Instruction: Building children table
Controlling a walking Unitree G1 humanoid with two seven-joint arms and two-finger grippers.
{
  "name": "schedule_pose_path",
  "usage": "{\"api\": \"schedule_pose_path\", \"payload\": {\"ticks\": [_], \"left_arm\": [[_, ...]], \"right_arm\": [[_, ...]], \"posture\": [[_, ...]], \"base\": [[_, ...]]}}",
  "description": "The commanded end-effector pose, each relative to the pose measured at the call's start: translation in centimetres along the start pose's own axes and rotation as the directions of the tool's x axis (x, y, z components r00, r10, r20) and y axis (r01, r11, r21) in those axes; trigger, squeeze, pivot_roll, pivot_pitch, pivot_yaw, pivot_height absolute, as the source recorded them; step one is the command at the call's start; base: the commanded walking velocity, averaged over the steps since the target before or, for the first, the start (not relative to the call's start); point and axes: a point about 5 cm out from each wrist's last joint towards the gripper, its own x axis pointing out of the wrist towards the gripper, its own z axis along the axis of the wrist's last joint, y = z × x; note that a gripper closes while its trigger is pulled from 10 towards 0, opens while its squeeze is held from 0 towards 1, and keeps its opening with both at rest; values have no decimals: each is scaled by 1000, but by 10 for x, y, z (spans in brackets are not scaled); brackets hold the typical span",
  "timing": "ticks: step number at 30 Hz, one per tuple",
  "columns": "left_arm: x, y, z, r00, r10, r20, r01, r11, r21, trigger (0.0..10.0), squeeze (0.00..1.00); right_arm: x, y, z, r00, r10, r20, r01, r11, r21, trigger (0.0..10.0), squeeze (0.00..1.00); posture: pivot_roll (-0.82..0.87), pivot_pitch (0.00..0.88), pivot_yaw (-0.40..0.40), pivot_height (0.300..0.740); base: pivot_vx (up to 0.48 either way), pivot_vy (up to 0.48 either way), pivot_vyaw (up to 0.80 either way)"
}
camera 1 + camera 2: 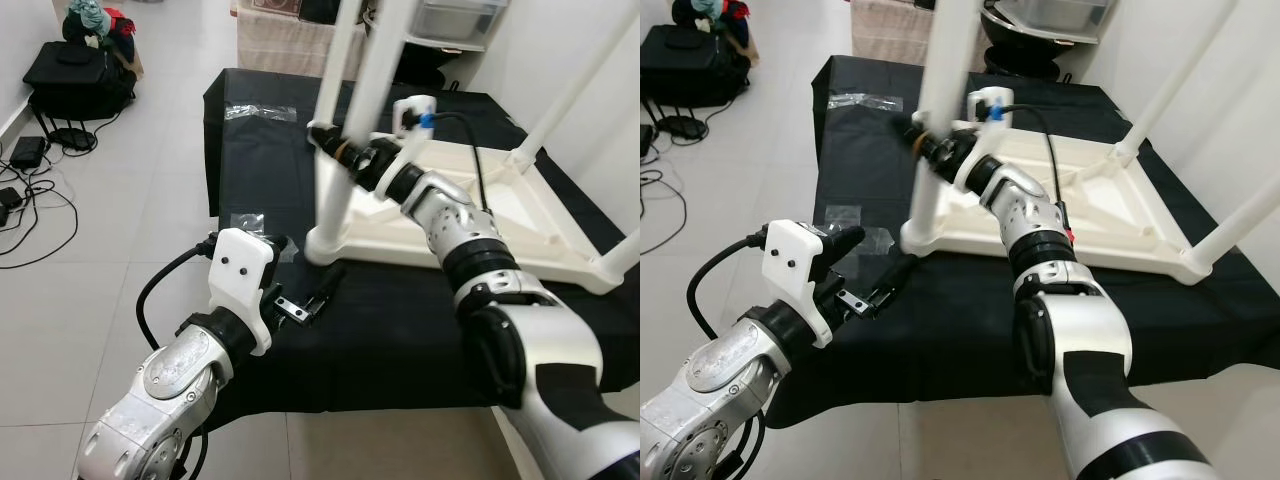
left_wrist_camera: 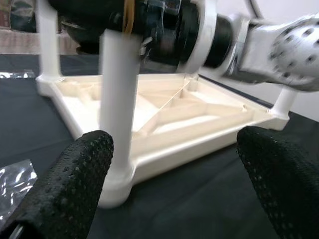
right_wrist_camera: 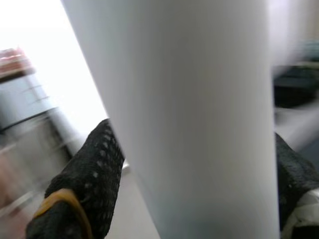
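Your right gripper pinches the near table leg, centre frame.
Your left gripper, lower left, hovers spread over the black cloth.

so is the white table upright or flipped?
Flipped. The tabletop lies underside-up on the black cloth, legs pointing upward; the right pincer is at the near leg.

A black cloth covers the low surface. On it lies the upturned white table. Left of the table lie two clear plastic bags, one near its corner.
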Motion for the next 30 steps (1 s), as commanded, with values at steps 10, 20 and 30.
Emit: {"api": "schedule_pose_path", "payload": {"ticks": [10, 20, 30], "left_arm": [[-1, -1, -1, 1000, -7, -7, 7, 1000, -4, 10000, 0], [-1, -2, -1, 1000, -4, -7, 4, 1000, -7, 10000, 0], [-1, -3, -2, 1000, -9, -6, 9, 1000, -8, 10000, 0]], "right_arm": [[5, 7, -13, 994, 75, -79, -79, 996, -44, 10000, 0], [-10, -30, 6, 795, -599, 102, 606, 791, -83, 0, 0], [-57, -50, -8, 130, -981, 142, 990, 136, 33, 0, 0]], "posture": [[68, 125, -170, 740], [66, 116, -171, 740], [60, 109, -169, 740]], "base": [[0, 0, 0], [0, 0, 0], [0, 0, 0]]}}
